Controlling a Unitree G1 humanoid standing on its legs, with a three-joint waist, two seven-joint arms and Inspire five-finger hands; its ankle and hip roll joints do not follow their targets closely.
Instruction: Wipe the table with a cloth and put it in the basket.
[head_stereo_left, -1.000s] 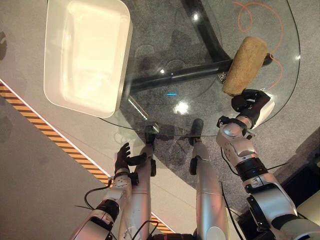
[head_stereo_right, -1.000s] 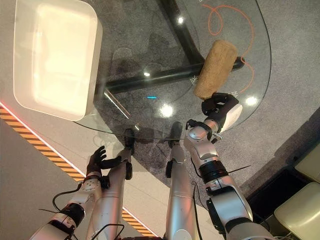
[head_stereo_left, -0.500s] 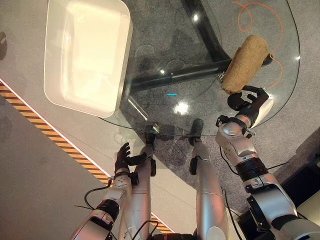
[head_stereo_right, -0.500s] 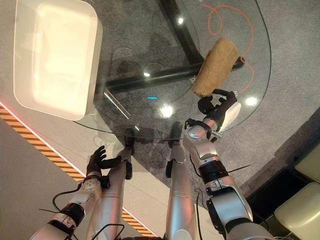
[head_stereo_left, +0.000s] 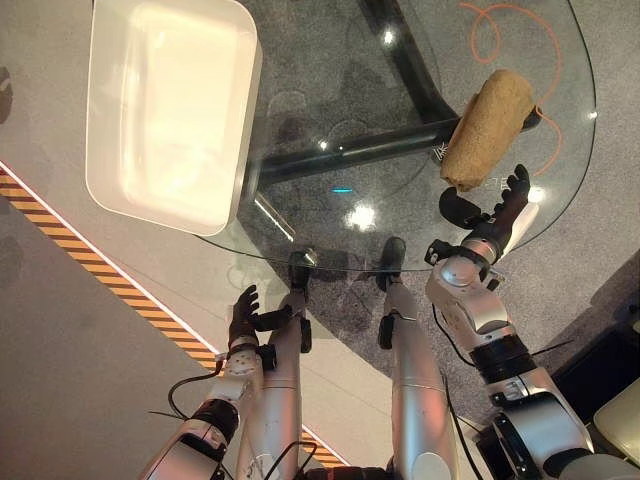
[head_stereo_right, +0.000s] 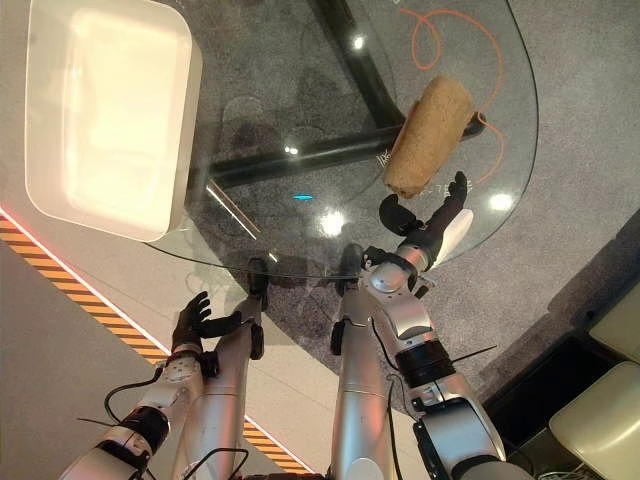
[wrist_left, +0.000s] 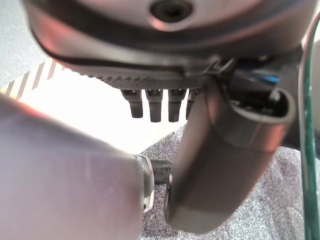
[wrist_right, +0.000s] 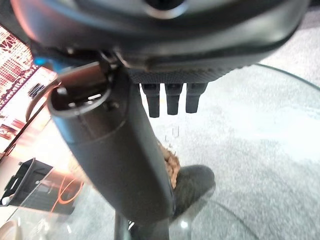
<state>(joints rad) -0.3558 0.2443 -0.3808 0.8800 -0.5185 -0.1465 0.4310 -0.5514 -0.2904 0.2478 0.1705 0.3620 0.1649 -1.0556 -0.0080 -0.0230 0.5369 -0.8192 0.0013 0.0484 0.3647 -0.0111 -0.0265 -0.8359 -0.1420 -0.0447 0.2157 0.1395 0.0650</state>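
Right hand (head_stereo_left: 490, 212) spread wide, thumb and fingers straight, grasping nothing, just below cloth (head_stereo_left: 487, 128) near end; looks set up to take hold of it, judging by palm aimed at roll. Thumb tip close to cloth lower end; contact or small gap, cannot tell. In right wrist view fingers (wrist_right: 167, 99) straight, thumb stretched toward brown fuzzy bit past it.

Left hand (head_stereo_left: 247, 314) low beside worktop near edge, released, fingers relaxed, idle, holding nothing; left wrist view agrees, fingers (wrist_left: 155, 104) hanging straight.

Cloth on glass worktop (head_stereo_left: 320, 200), right side, close to curved rim, lying diagonal. Rolled into thick tan-brown cylinder, coarse nubbly texture, near end slightly ragged. Soft, likely to squash under grip and unroll if lifted from one end.

Basket (head_stereo_left: 240, 150) white, rounded rectangular tub, sitting on worktop far left, overhanging edge, well apart from cloth. Placement probably means a long reach across for drop-off.

Orange cord (head_stereo_left: 482, 25) on glass worktop beyond cloth.

Wiping not yet begun, by the look: cloth not in hand, not spread.
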